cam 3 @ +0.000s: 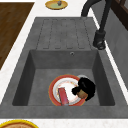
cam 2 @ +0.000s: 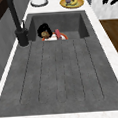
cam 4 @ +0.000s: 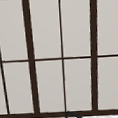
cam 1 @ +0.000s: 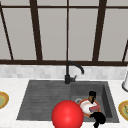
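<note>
Round orange-rimmed plate [cam 3: 65, 88] under black hand [cam 3: 85, 88]

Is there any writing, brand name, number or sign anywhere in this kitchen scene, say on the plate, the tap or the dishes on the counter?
None: no text can be read on anything.
The red-rimmed plate in the sink basin bears no lettering, nor does the pink block lying on it.
The black faucet, the yellow dishes on the counter and the window frame are unmarked.
The robot hand over the plate carries no label.
</note>
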Controlling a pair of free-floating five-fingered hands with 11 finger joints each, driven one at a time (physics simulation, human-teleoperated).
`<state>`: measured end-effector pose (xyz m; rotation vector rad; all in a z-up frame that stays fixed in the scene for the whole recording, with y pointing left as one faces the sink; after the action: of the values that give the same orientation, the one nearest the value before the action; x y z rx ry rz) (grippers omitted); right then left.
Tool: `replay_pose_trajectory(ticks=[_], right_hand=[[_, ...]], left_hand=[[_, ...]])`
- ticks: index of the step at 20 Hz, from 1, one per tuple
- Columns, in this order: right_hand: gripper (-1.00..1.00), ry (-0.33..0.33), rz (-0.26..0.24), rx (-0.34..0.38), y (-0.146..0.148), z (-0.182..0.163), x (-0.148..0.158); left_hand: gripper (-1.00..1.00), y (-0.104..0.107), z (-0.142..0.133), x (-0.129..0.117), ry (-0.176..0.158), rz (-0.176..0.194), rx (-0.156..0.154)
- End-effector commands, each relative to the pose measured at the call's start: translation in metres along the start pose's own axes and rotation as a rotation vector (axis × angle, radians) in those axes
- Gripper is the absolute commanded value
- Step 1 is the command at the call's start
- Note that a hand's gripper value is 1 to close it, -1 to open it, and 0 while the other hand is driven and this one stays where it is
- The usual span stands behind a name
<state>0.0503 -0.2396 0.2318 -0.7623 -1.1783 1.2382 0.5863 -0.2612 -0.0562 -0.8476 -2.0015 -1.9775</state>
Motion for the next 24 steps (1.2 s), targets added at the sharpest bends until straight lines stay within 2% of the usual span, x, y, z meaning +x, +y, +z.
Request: replay_pose_trajectory(ticks=[1, 3, 8, 9, 11, 13, 16, 24], right_hand=[[0.00, 0.000, 0.000, 0.000, 0.000, 0.000, 0.000], [0.00, 0.000, 0.000, 0.000, 0.000, 0.000, 0.000], [0.00, 0.000, 0.000, 0.000, 0.000, 0.000, 0.000], [0.00, 0.000, 0.000, 0.000, 0.000, 0.000, 0.000], [0.00, 0.000, 0.000, 0.000, 0.000, 0.000, 0.000], [0.00, 0.000, 0.000, 0.000, 0.000, 0.000, 0.000], [0.00, 0.000, 0.000, 0.000, 0.000, 0.000, 0.000], [0.00, 0.000, 0.000, 0.000, 0.000, 0.000, 0.000]], left_hand=[[1.00, 0.019, 0.008, 0.016, -0.061, -0.062, -0.024], [1.00, 0.024, 0.013, 0.034, -0.037, -0.057, -0.036], [1.00, 0.039, 0.029, 0.080, -0.018, -0.045, -0.018], [1.00, 0.043, 0.033, 0.089, -0.012, -0.025, -0.006], [1.00, 0.052, 0.039, 0.106, 0.000, -0.012, 0.006], [1.00, 0.060, 0.049, 0.118, -0.002, 0.010, 0.018], [1.00, 0.077, 0.061, 0.131, 0.016, 0.034, 0.030], [1.00, 0.119, 0.101, 0.171, 0.022, 0.048, 0.048]])
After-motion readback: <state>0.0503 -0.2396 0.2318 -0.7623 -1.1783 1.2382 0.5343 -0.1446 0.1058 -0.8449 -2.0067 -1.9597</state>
